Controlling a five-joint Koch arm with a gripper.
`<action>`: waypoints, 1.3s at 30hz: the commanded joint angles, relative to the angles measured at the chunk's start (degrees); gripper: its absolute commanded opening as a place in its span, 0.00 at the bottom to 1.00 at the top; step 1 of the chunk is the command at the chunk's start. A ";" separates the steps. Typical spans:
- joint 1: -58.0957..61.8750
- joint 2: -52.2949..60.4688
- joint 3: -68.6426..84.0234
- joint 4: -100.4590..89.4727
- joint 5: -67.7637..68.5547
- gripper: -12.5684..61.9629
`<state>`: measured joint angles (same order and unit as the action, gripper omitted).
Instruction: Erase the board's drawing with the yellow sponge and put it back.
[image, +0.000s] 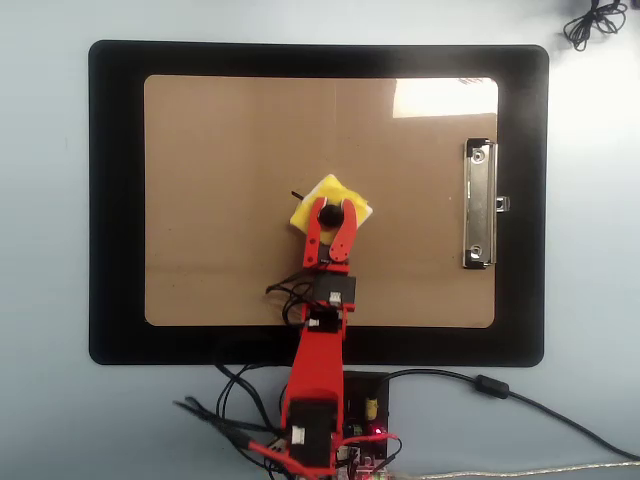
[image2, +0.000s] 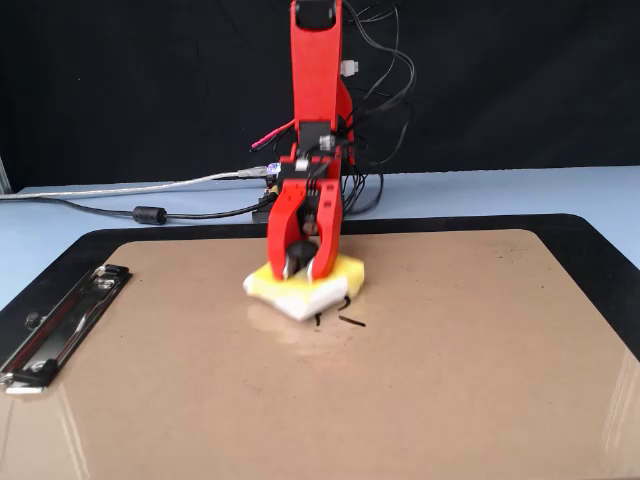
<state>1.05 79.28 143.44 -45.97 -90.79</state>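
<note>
Red gripper (image2: 302, 262) closed around the black knob of the yellow sponge (image2: 300, 295), pressed flat on the board (image2: 450, 380). Leftover drawing (image2: 340, 320) strokes peeking out just past the sponge's front edge, away from the arm.

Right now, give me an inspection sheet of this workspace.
Surface: pale blue table under a black mat.
Job's things: tan-brown clipboard board, silver clip; yellow square sponge lies on the board over the black marker drawing, whose strokes poke out beside it.
Clutter: bundled black cable on the table, beyond the board's corner.
Gripper: red gripper, jaws closed on the sponge's black knob.
Cables: black and grey leads by the arm's base.
Surroundings: black backdrop.
</note>
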 joint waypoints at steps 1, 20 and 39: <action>0.35 -7.21 -6.33 0.97 -0.70 0.06; -4.04 5.80 -4.48 18.98 -0.70 0.06; -4.48 26.63 6.94 28.56 -0.62 0.06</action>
<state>-2.90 109.42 156.45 -16.35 -90.97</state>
